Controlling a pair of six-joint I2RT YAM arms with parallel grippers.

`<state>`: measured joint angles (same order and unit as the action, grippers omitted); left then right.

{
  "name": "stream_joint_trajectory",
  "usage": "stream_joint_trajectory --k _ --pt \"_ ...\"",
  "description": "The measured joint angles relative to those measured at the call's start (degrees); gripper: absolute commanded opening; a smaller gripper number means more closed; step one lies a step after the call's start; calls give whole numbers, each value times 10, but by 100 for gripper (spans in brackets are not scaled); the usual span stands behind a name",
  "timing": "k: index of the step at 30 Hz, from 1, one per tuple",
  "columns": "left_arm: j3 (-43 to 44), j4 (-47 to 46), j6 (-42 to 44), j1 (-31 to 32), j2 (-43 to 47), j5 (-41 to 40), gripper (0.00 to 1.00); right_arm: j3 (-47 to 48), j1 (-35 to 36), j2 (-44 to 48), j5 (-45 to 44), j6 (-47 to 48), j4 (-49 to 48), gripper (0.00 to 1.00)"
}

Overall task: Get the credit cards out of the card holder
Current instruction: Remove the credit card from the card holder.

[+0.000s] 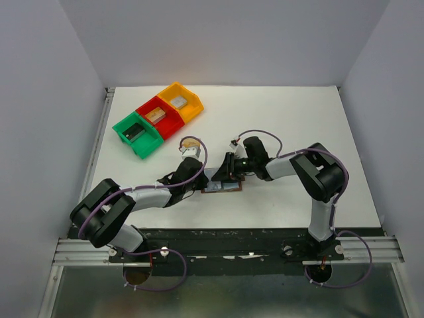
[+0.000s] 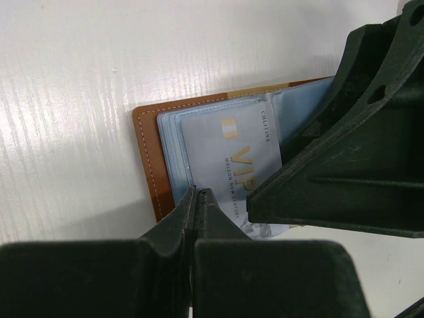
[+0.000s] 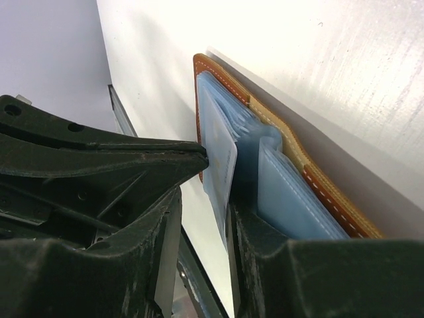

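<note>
The brown leather card holder (image 1: 222,185) lies open on the table between both grippers, its light-blue sleeves (image 2: 173,149) facing up. A silvery light-blue credit card (image 2: 228,156) marked VIP sticks partway out of a sleeve. My left gripper (image 2: 199,193) is shut on a thin edge of the holder's left half. My right gripper (image 3: 218,182) stands open astride that card's (image 3: 222,165) free edge. The card leans against the lower finger (image 3: 265,252), with a gap to the upper finger. Other cards are hidden in the sleeves.
Green (image 1: 137,134), red (image 1: 159,117) and yellow (image 1: 181,102) bins stand in a row at the back left, each with a small block inside. The two grippers (image 1: 199,180) (image 1: 228,171) nearly touch over the holder. The table's near edge lies just below it.
</note>
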<state>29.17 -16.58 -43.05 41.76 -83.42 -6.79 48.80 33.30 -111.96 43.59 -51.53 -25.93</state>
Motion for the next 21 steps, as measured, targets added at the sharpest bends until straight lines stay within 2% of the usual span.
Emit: stream_joint_trajectory --k 4,8,13,21 --pt "-1 0 -6 0 1 -1 10 0 1 3 -1 8 10 39" --pt "-6 0 -16 4 6 0 12 0 3 14 -7 22 30 39" --pt "-8 2 -26 8 9 0 1 0 7 30 -21 40 65 39" --pt "-8 5 -35 11 9 0 0 0 9 55 -39 59 103 39"
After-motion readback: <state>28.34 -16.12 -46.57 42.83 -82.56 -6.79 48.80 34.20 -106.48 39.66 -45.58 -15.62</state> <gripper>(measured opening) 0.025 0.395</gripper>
